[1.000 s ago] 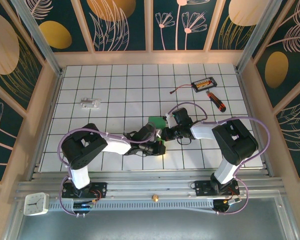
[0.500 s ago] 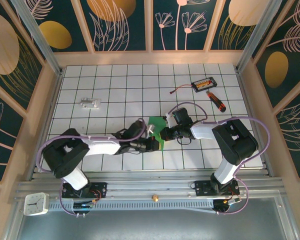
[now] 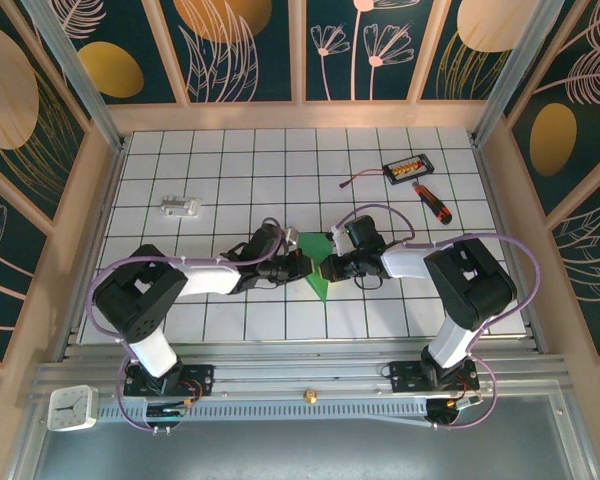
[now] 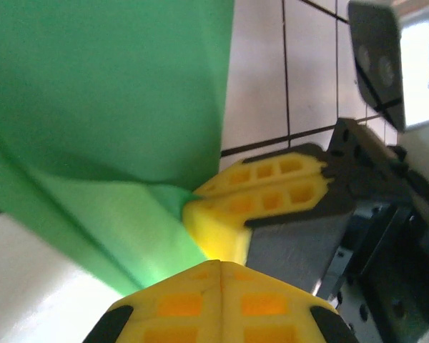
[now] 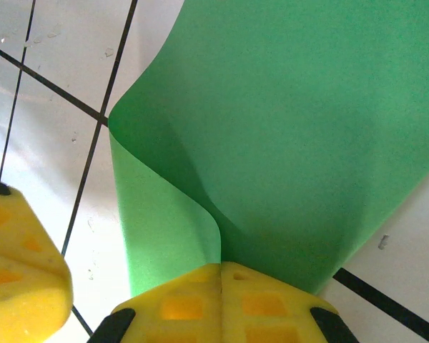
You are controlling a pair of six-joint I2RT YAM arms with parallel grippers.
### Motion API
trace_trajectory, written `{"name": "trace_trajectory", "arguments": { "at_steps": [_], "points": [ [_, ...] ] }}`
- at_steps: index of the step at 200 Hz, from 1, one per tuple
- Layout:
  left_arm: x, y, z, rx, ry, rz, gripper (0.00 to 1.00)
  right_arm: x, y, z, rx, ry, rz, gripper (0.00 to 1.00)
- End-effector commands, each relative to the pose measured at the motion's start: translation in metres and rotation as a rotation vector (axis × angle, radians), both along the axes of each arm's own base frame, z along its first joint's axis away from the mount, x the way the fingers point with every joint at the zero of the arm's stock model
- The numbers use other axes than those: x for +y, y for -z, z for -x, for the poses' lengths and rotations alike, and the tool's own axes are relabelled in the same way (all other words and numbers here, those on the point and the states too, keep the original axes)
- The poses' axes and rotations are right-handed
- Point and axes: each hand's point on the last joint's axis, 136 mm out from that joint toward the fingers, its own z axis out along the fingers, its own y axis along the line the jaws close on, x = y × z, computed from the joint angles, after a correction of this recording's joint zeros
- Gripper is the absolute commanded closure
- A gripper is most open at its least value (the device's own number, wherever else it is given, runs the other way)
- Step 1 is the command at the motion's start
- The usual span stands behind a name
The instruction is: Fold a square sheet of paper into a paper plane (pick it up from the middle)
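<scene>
- Top view: the square sheet of paper point(image 3: 310, 246), creased to a point, lies mid-table. The left gripper point(image 3: 302, 266) and right gripper point(image 3: 330, 268) meet at it.
- Left wrist: the left gripper is clenched empty by the sheet's curled edge, the right gripper's tip just beside.
- Right wrist: the right gripper is clamped on the curled sheet.

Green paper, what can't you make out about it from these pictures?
- Top view: green paper partly under left gripper and right gripper; folds too small to count.
- Left wrist view: its outline cut off by top and left edges.
- Right wrist view: cut off by top and right edges.
</scene>
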Motion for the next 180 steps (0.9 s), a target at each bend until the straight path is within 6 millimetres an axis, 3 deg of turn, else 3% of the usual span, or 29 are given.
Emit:
{"name": "trace_trajectory", "arguments": {
  "at_steps": [1,61,180],
  "points": [
    [-0.006,0.0,-0.012,-0.022,0.007,-0.009,1.0,-0.024,0.035,0.019,0.105,0.031,0.122,1.0],
    [0.003,0.021,-0.023,-0.018,-0.012,-0.093,1.0,-0.024,0.035,0.019,0.104,0.03,0.123,1.0],
    [0.027,0.056,-0.01,0.015,0.013,-0.215,1.0,-0.026,0.037,0.021,0.109,0.034,0.129,1.0]
  ]
}}
